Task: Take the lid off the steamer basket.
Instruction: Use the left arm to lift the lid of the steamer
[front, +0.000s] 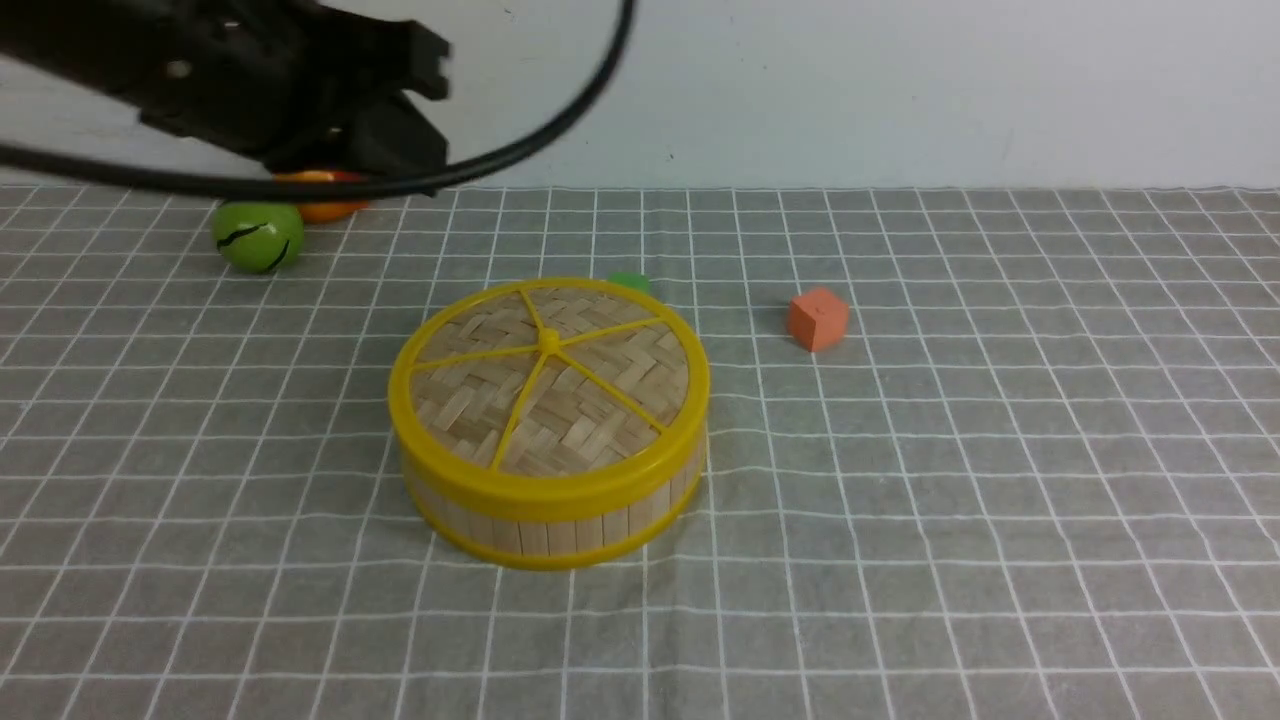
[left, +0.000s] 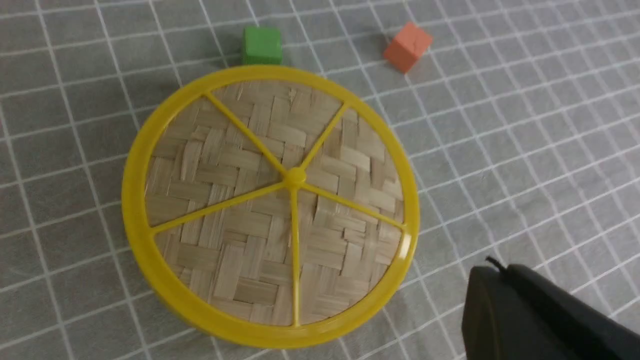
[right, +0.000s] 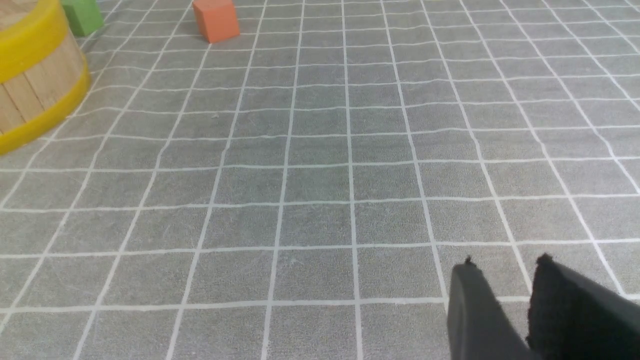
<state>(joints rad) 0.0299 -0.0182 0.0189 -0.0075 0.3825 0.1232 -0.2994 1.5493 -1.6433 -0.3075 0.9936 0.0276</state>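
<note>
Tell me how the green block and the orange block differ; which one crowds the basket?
The green block is green, the orange block orange. The green block sits close behind the steamer basket, mostly hidden by it in the front view; the orange block stands well clear, off to the basket's right. So the green block is the one crowding it; contact I cannot tell. Both are small cubes lying on the gridded cloth.

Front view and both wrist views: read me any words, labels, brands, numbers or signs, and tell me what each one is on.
None to read. There is no writing on the lid, steamer basket, orange cube, green cube or grid cloth. The black line on the green ball is a mark, not a letter.
</note>
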